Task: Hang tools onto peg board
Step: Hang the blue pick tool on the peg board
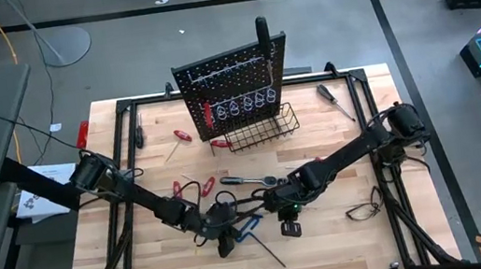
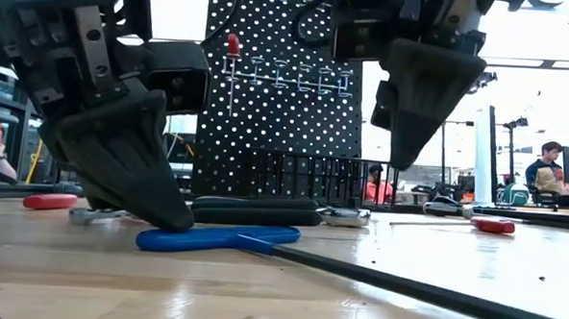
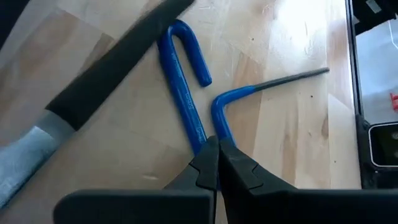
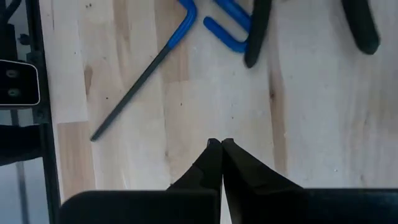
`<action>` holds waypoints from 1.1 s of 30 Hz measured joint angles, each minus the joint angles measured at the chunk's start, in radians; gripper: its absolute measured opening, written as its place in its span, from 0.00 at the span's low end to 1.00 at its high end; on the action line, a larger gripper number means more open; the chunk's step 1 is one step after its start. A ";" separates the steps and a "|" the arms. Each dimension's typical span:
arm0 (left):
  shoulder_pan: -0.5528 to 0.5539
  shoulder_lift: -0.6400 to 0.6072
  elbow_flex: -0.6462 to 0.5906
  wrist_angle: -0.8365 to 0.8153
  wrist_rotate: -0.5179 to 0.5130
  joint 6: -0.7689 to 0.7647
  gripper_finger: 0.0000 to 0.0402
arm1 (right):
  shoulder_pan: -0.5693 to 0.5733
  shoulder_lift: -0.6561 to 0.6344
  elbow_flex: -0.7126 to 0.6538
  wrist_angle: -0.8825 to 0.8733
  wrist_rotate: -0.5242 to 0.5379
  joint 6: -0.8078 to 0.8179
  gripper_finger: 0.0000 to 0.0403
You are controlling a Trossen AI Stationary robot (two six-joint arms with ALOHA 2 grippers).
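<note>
Peg board [image 1: 232, 87] stands upright at the table's far edge, middle; a red-handled screwdriver [image 1: 208, 113] hangs on it beside a row of metal rings [image 1: 246, 105], wire basket [image 1: 263, 127] at its foot. Blue T-handle hex key [image 3: 186, 93] lies flat near the table's front edge, centre, its dark shaft angling off. Left gripper [image 3: 217, 158] is down at the key's handle, fingers pressed together with nothing between them. Right gripper [image 4: 219, 148] hangs just beside it over bare wood, jaws likewise closed and empty. More red-handled screwdrivers [image 1: 182, 135] are scattered across the table [image 1: 368, 239] toward the far left corner.
</note>
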 joint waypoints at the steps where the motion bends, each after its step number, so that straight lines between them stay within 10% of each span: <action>1: 0.000 -0.009 0.004 -0.008 -0.001 -0.001 0.00 | 0.000 -0.006 0.000 -0.003 0.012 -0.001 0.00; 16: 0.090 -0.153 0.005 -0.101 0.029 0.290 0.00 | 0.017 -0.029 0.000 0.177 -0.101 -0.135 0.00; 33: 0.123 -0.147 0.009 -0.154 0.017 0.584 0.00 | 0.063 0.260 -0.001 0.707 -0.208 0.050 0.00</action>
